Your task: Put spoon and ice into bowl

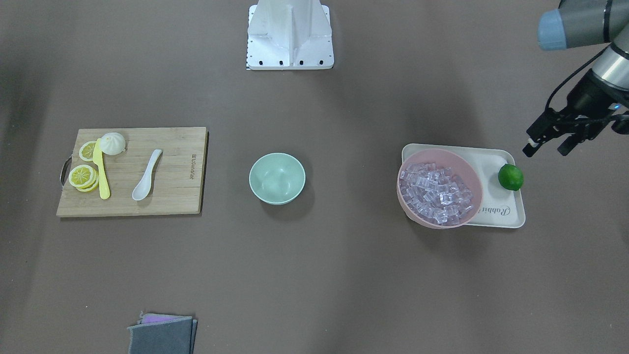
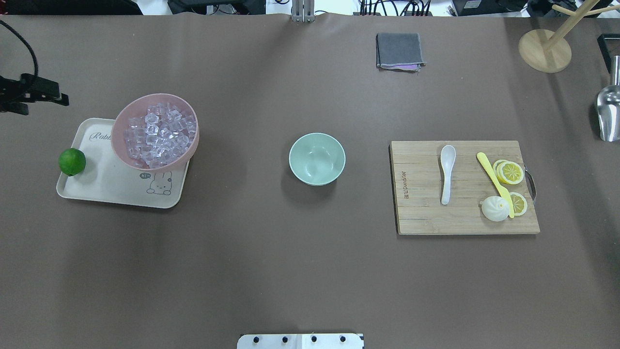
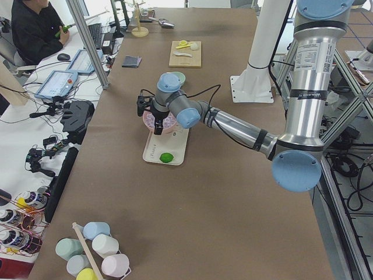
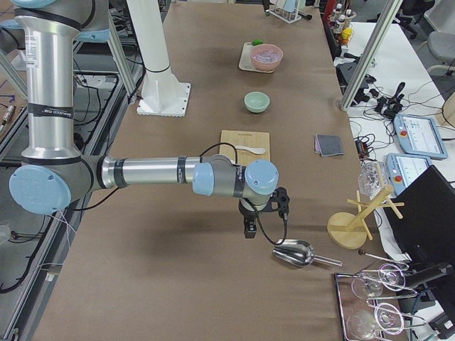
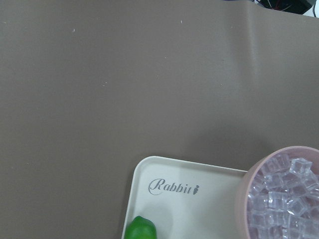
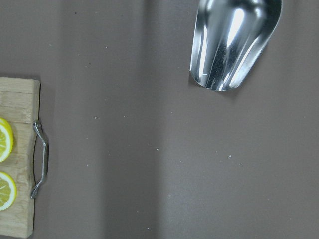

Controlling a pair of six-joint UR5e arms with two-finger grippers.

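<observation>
The white spoon (image 1: 146,176) lies on the wooden cutting board (image 1: 172,196), also in the overhead view (image 2: 446,172). The mint-green bowl (image 1: 277,178) stands mid-table, empty (image 2: 317,159). Many clear ice cubes (image 1: 437,194) fill the pink bowl (image 2: 118,126) on the tray; they also show in the left wrist view (image 5: 284,194). My left gripper (image 1: 546,150) is open and empty, hovering beyond the tray's outer end near the lime. My right gripper (image 4: 250,227) shows only in the exterior right view, past the board beside a metal scoop; it is open.
A cream tray (image 2: 111,189) holds the pink bowl and a lime (image 2: 72,161). A yellow knife (image 2: 494,182), lemon slices (image 2: 512,172) and a white bun (image 2: 495,209) lie on the board. A metal scoop (image 2: 609,116), a wooden stand (image 2: 545,51) and a grey cloth (image 2: 398,50) sit farther out.
</observation>
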